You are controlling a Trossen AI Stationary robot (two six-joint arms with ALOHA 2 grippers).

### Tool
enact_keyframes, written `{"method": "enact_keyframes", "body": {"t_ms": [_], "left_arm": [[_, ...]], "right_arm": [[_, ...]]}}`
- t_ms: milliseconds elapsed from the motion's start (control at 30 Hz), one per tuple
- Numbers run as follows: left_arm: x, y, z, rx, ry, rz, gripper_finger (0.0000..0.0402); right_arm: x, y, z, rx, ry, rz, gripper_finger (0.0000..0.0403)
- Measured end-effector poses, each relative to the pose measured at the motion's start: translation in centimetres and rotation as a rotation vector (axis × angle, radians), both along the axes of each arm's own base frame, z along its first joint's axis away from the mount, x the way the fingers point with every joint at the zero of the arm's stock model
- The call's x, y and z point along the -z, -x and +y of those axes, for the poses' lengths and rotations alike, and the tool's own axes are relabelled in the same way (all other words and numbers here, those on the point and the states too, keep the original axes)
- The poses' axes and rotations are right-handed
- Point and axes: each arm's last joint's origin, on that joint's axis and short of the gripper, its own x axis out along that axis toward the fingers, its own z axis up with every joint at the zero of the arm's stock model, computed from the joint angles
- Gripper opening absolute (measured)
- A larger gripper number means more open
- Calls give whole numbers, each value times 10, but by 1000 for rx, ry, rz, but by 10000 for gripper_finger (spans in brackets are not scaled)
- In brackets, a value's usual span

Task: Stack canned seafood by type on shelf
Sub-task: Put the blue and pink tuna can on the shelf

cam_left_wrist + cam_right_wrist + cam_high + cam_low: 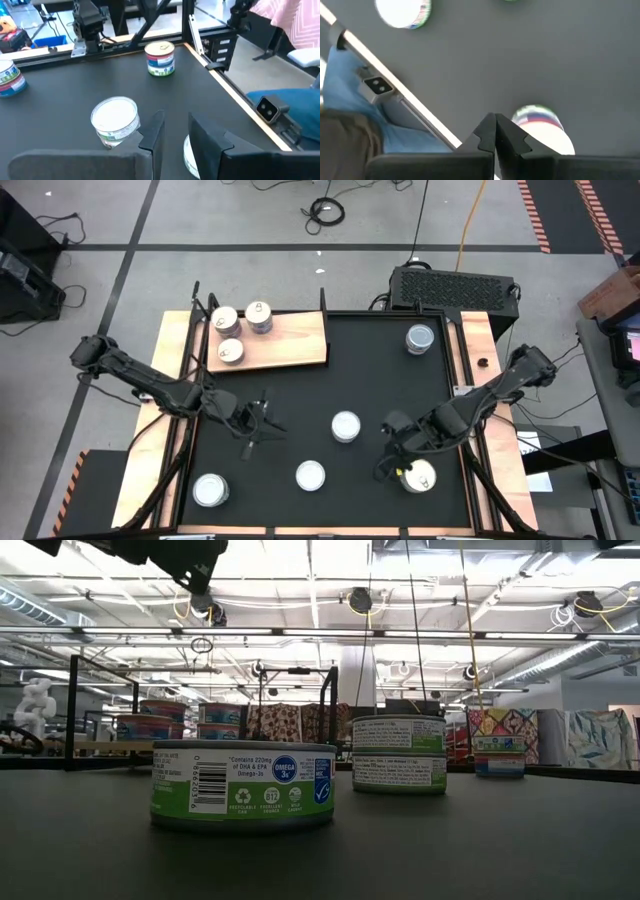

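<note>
Tin (189, 156) behind the left gripper's fingers (152, 132) mostly hidden, tin (9, 77) cut by left wrist frame edge, tin (542, 127) blurred and partly covered, perhaps gold-topped, shelf tins' (165, 720) labels too small to read

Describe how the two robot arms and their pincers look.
Both arms are dark, nearly black, built of slim jointed segments with thin black cables along them. The left pincer ends in two flat, angular matte-black fingers. The right pincer has the same black fingers with stepped, tapering tips. No markings show on either.
</note>
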Motion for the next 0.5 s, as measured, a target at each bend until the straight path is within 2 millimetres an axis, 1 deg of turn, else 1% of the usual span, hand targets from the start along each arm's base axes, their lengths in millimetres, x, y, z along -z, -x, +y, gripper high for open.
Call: {"method": "enact_keyframes", "body": {"t_ms": [133,300,400,500], "left_arm": [[2,1,0,0,-8,21,90],[2,1,0,0,-8,21,90],[2,1,0,0,-9,23,90],[2,1,0,0,-8,24,90]], "right_arm": [[3,10,7,55,6,60,0],[15,21,20,94,-34,162,8],[22,28,26,121,-51,215,33],[30,34,29,136,-38,250,76]]}}
